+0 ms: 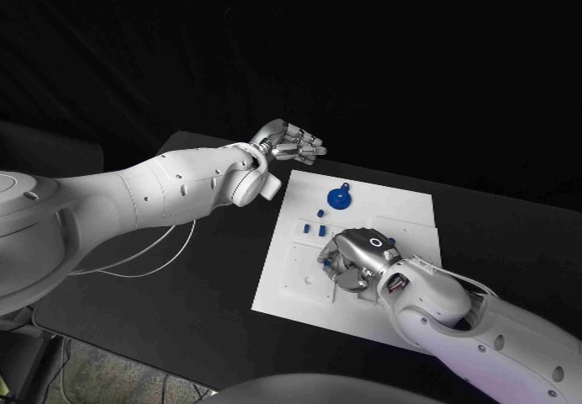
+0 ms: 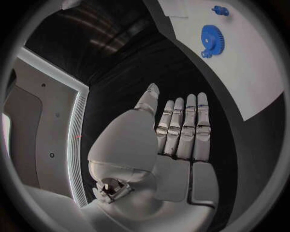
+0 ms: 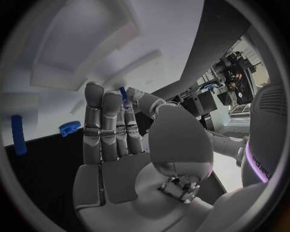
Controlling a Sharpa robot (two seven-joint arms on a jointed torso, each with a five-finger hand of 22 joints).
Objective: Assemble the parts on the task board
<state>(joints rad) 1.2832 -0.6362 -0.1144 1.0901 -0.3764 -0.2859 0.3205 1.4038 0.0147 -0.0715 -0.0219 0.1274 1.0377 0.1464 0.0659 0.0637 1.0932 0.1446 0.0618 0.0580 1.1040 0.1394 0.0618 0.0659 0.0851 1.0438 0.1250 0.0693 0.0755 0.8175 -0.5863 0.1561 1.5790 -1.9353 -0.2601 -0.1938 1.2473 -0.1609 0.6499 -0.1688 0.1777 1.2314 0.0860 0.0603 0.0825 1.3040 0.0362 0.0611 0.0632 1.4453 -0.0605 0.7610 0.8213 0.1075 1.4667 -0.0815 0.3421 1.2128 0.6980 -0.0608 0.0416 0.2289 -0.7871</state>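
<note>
The white task board lies in the middle of the black table. A large blue gear and a small blue knob sit near its far end; the same gear and knob appear in the left wrist view. Three small blue pegs lie below the gear. My right hand hovers low over the board's middle and pinches a small blue part between thumb and a finger. My left hand hangs off the board's far left corner, fingers straight and holding nothing.
The board has raised white blocks and recesses close to my right hand. A blue bar and a small blue toothed wheel lie near the board's edge. Black table spreads to the left of the board.
</note>
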